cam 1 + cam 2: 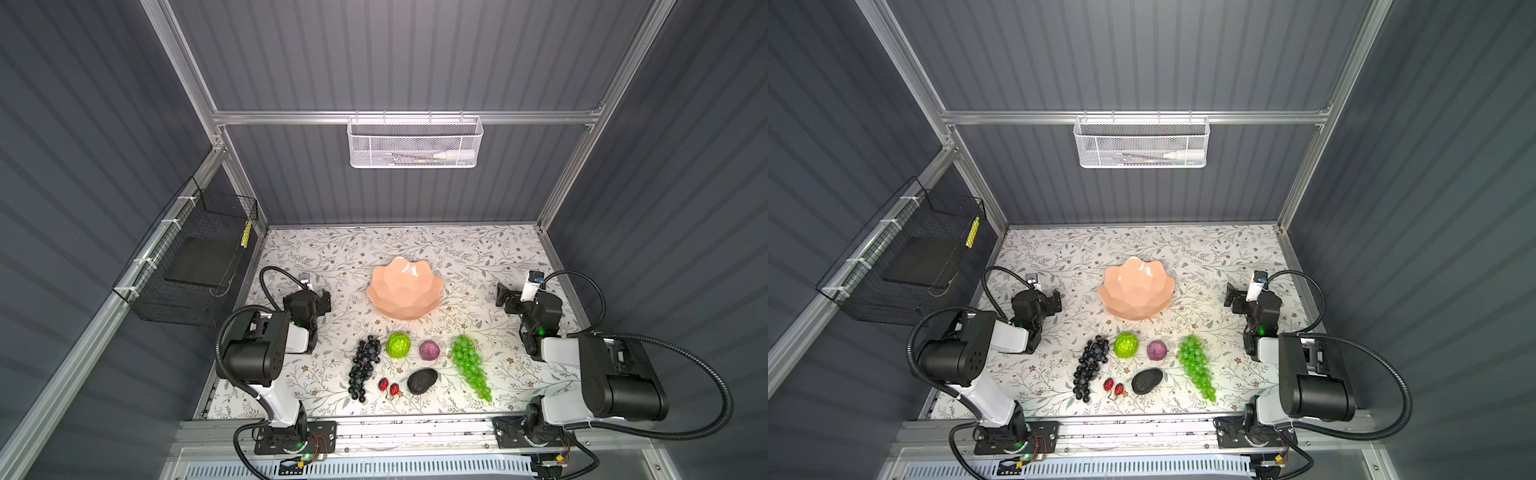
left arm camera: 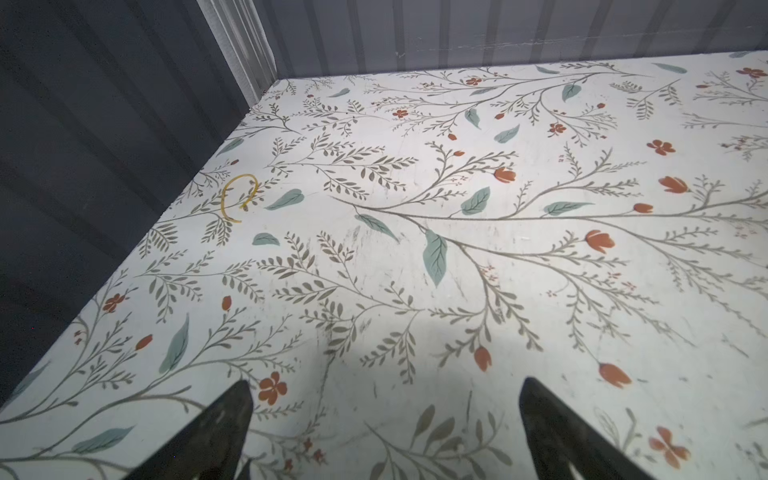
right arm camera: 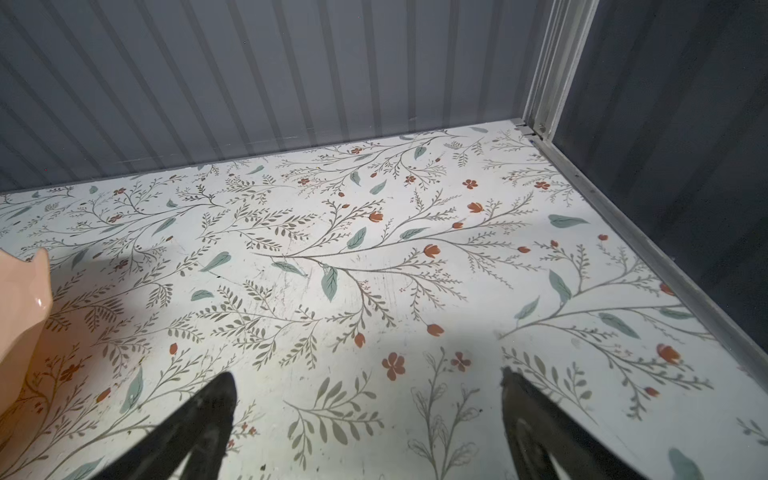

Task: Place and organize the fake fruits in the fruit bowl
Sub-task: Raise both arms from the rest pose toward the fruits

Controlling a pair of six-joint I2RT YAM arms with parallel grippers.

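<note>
The dark grape bunch (image 1: 365, 365) and green grape bunch (image 1: 469, 368), lying on the table (image 1: 478, 257) in front of the empty bowl (image 1: 415, 309), look light and floppy (best pinched near the stem). The avocado (image 1: 422, 380) beside them seems hard and slick, so it wants a grip across its middle. The left gripper (image 2: 386, 386) and right gripper (image 3: 370, 378) stand wide open, holding nothing, above bare table either side of the bowl.

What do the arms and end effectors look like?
The left arm and right arm have black boxy joint housings, white links, black corrugated cables and green lights. The left end effector and right end effector have black tapered fingers.
</note>
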